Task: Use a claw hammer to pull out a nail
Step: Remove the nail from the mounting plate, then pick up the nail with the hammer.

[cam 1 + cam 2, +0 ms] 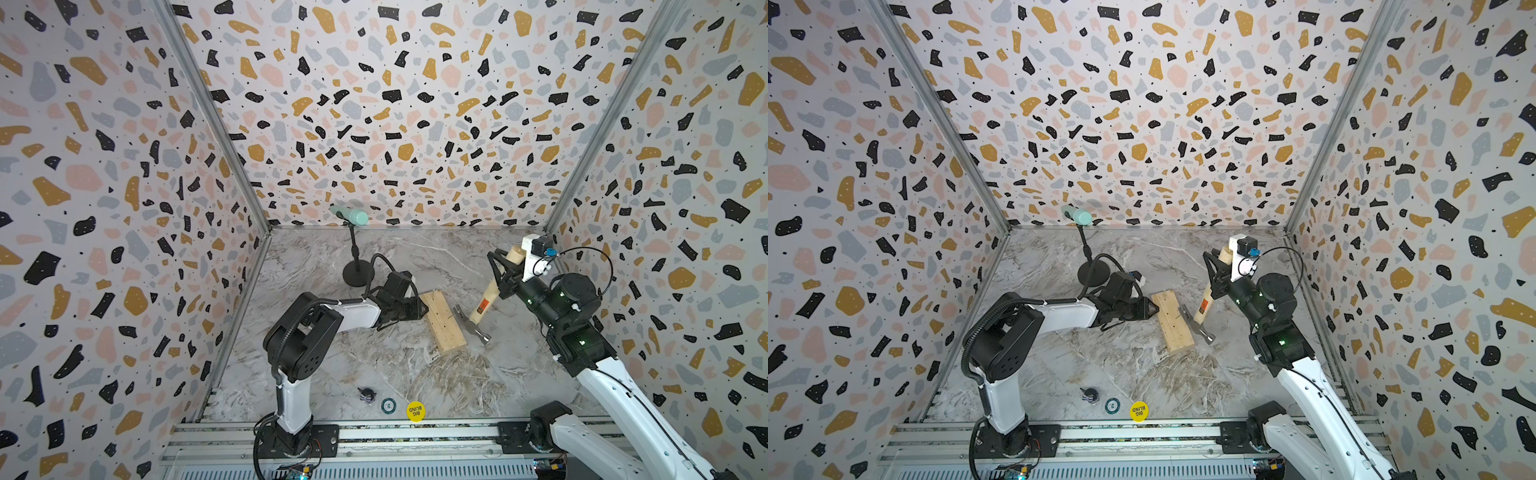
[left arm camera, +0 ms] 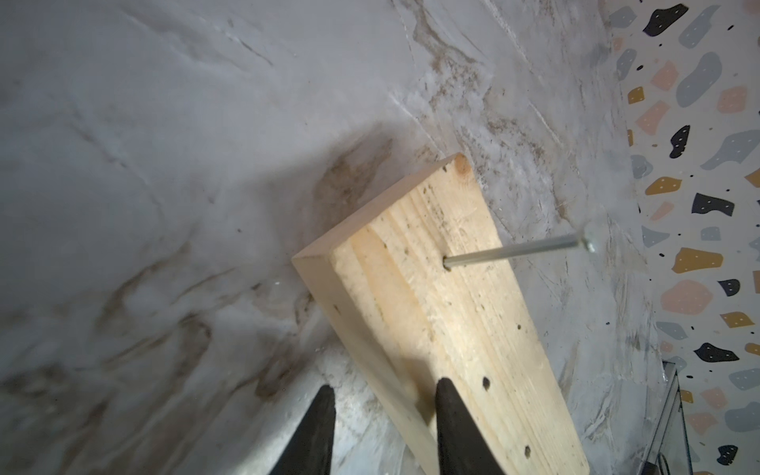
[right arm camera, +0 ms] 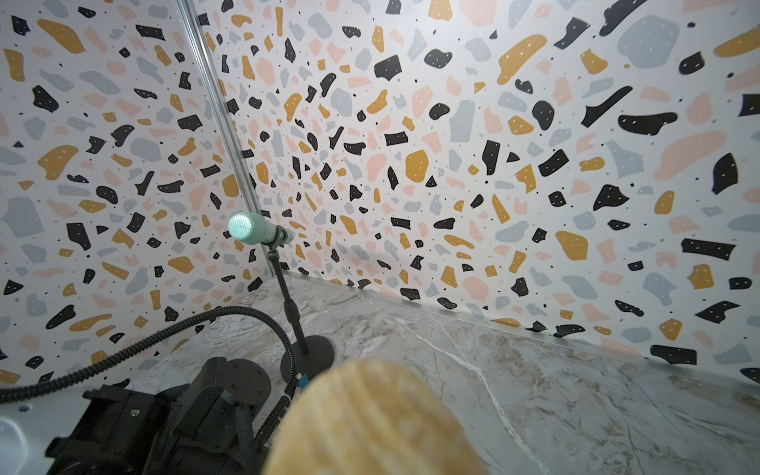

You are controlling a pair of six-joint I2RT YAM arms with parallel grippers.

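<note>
Seen from above, a grey-veined marble bench (image 1: pixel 374 365) sits between terrazzo-patterned walls. The left arm (image 1: pixel 299 332) comes in from 8 o'clock. Beyond it, at 12 o'clock, a mint-green microphone (image 1: pixel 353 215) is mounted on a black stand (image 1: pixel 356 272). At the 6 o'clock edge lie a small dark figure (image 1: pixel 367 395), a round teal token (image 1: pixel 388 406) and a round yellow disc (image 1: pixel 415 411).

The black left claw (image 1: pixel 423 309) meets the 11 o'clock end of a pale rectangular wood block (image 1: pixel 442 328), which lies flat near the bench's centre. In the left wrist view the claw is released. Its two fingers (image 2: pixel 450 415) stand apart, one over the block's top face and the other off its side.

A thin grey metal nail (image 2: pixel 514 251) stands out of the block's top face, with most of its shank bare.

Just beside the block's 3 o'clock edge is the claw hammer (image 1: pixel 482 305). Its silver steel head is low at that edge, and its pale wooden handle with an orange-and-black label slants up toward 1 o'clock. Whether the head touches the nail cannot be told from above. The black right claw (image 1: pixel 500 272) is clenched on the handle near its far end.
</note>
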